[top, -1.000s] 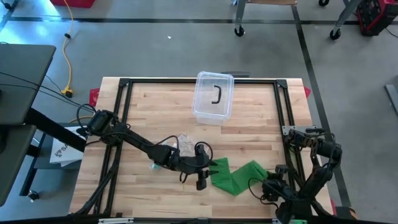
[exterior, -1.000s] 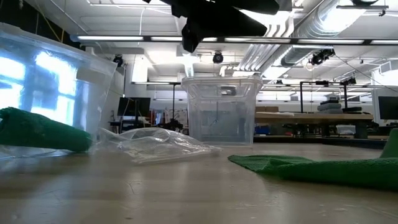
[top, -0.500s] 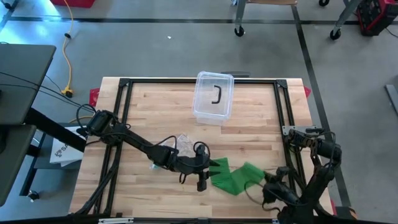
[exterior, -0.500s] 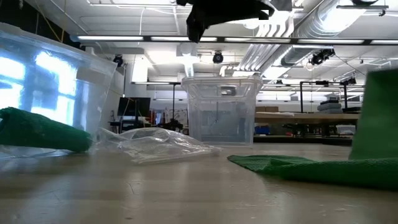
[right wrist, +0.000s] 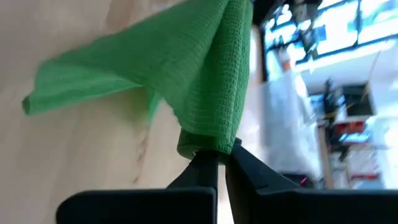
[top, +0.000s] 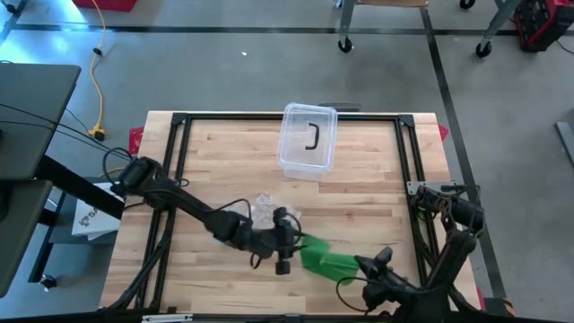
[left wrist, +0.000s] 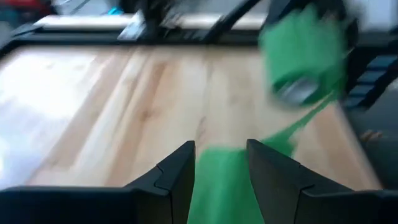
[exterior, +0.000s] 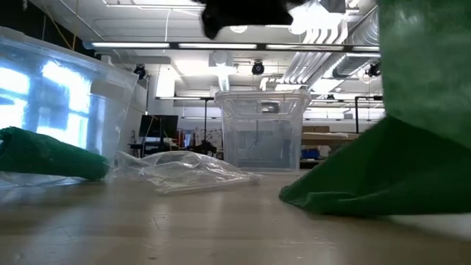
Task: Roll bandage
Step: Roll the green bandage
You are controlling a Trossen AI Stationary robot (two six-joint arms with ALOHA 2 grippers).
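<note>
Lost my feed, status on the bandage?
Right end effector shut on green bandage, lifting one end. Left end effector astride other end. Nothing in the way.

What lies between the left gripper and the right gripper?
In the high view, only the green bandage spans from the left gripper to the right gripper, which is shut on its end.

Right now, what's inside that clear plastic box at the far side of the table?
Looking down into the clear box, one small dark hook-shaped piece shows against its bottom. Nothing else shows in it. The low view cannot tell more, since the walls blur what is inside.
</note>
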